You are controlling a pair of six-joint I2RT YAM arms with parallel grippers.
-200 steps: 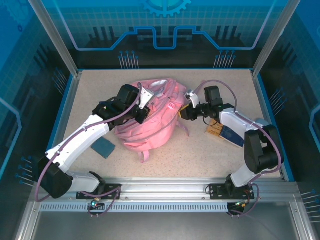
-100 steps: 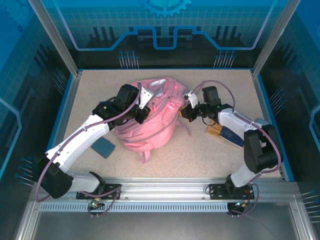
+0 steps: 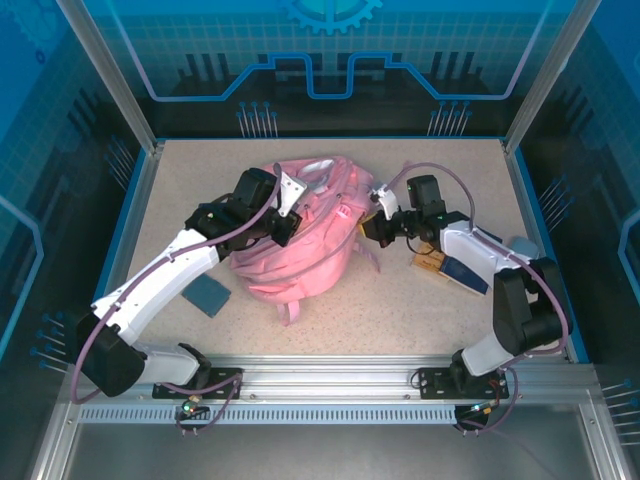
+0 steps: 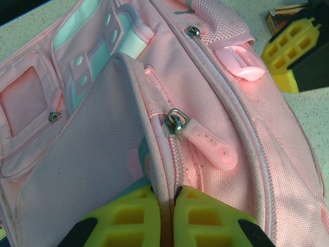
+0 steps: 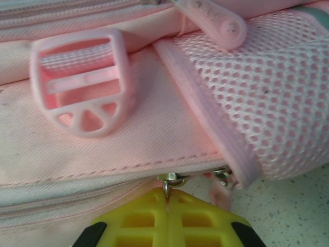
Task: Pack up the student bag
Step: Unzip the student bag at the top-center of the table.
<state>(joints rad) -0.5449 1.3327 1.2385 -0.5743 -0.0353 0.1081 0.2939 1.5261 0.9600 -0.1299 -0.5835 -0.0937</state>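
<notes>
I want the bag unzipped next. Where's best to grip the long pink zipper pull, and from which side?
Probably pinch the zipper pull near its rounded free end, from above, jaws across its narrow width: it lies flat on the student bag, ring end anchored.

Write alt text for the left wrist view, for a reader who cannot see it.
The left gripper, its yellow jaws shut, pinches a raised edge of the large soft pink fabric backpack. A pink rubbery zip pull lies just beyond, and the yellow right gripper sits at the bag's edge, top right.
</notes>
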